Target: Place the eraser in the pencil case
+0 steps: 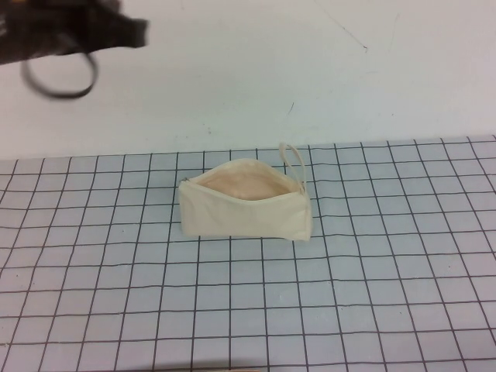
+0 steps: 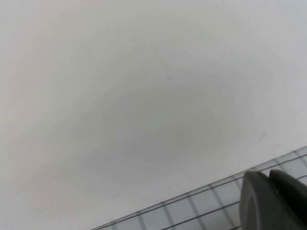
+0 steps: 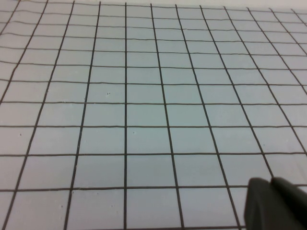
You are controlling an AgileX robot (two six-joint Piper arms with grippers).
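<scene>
The near part of the bench [image 1: 232, 325] is a pale blue mat ruled with dark grid lines, bare across the near rows in the high view. The right hand [image 3: 277, 203] shows only in its own wrist view, as a dark grey tip low over the gridded mat; its 2 fingertips appear pressed together with just a thin seam between them. It does not show in the high view.

Further back, near the middle of the mat, stands the case [image 1: 244, 205], a cream pouch resting on its long edge with its mouth unzipped and gaping upward, peach lining visible inside. A thin loop strap [image 1: 293, 163] rises from its right end. The eraser cannot be seen in any view; whether it lies inside the case cannot be told.

Beyond the mat's far edge rises a plain white wall [image 1: 310, 70]. At the far left, high above the bench, the left hand [image 2: 274, 201] hangs dark and blurred, with a cable loop [image 1: 60, 77] below it. In its wrist view its grey fingertips sit together, facing the wall and the mat's edge.
</scene>
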